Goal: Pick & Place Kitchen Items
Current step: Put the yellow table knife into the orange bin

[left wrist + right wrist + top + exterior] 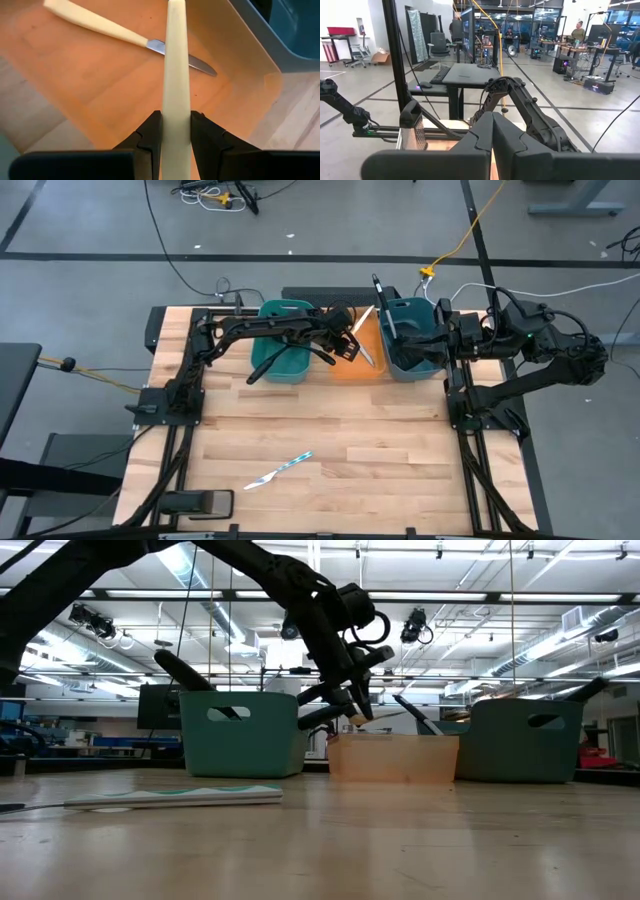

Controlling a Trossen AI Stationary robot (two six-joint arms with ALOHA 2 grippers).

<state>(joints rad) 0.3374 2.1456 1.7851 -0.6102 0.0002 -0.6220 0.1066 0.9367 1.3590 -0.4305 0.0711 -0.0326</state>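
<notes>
My left gripper [176, 125] hangs over the orange tray [372, 370] at the table's far middle, shut on a knife with a pale yellow handle [176, 60]. A second pale-handled knife [125, 35] lies flat on the tray's floor. In the low view, the left gripper [352, 705] is above the tray [395, 758]. A light-blue-handled knife [281, 470] lies flat on the table near the front. My right gripper [492, 135] is shut on nothing, held level above the right teal bin [412, 345]. My left gripper pinches the pale yellow handle [176, 107] between its two fingers. The fingers slant down from the table's left side, and the handle runs along them and sticks out past their tips. The knife is lifted clear above the tray's floor; its blade does not show.
A left teal bin [282, 345] holds black utensils, one handle [268, 365] sticking out toward the table's front. A black utensil [383, 305] sticks out of the right bin. The broad wooden tabletop [330, 430] stretches in front of the bins.
</notes>
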